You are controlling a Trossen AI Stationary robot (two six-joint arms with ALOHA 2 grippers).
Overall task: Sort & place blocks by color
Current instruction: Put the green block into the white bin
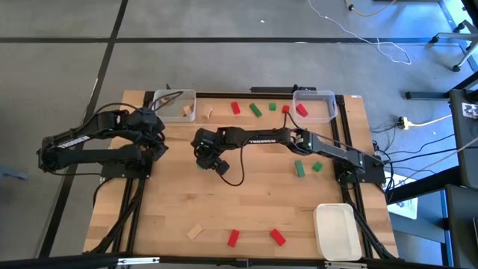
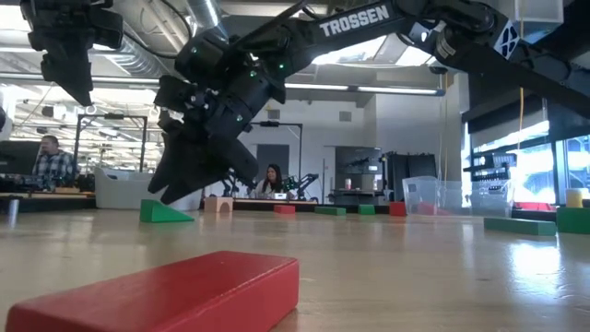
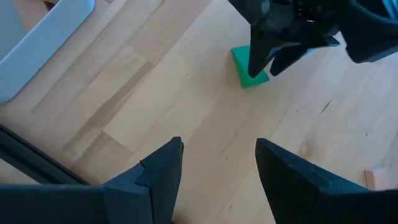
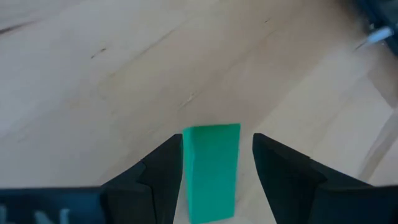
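My right gripper (image 4: 214, 177) is stretched across to mid-table, angled down over a small green wedge-shaped wooden block (image 4: 211, 171). The block sits between my two dark fingers (image 4: 158, 180); a sliver of gap shows on each side, so the jaws are spread around it, not clamped. In the low view the block (image 2: 164, 212) lies on the light wooden tabletop (image 1: 246, 202) just under the fingertips. From the left wrist the same block (image 3: 247, 70) shows partly hidden behind my right fingertips.

My left gripper (image 3: 217, 168) hangs released, fingers apart, nothing between them, above the table's left side, near the far-left clear plastic bin (image 1: 173, 104).

Other blocks, from above:
- a tan block (image 1: 187, 110) inside the far-left bin, another tan one (image 1: 209, 113) just beside it on the table
- two red blocks (image 1: 235, 108) and two green ones (image 1: 255, 110) along the far edge
- a red block (image 1: 301, 110) in the far-right clear bin (image 1: 314, 104)
- two green blocks (image 1: 299, 169) right of centre
- near edge: a tan block (image 1: 195, 232) and two red blocks (image 1: 233, 237)

A white rectangular tray (image 1: 336, 232) sits at the near-right corner.
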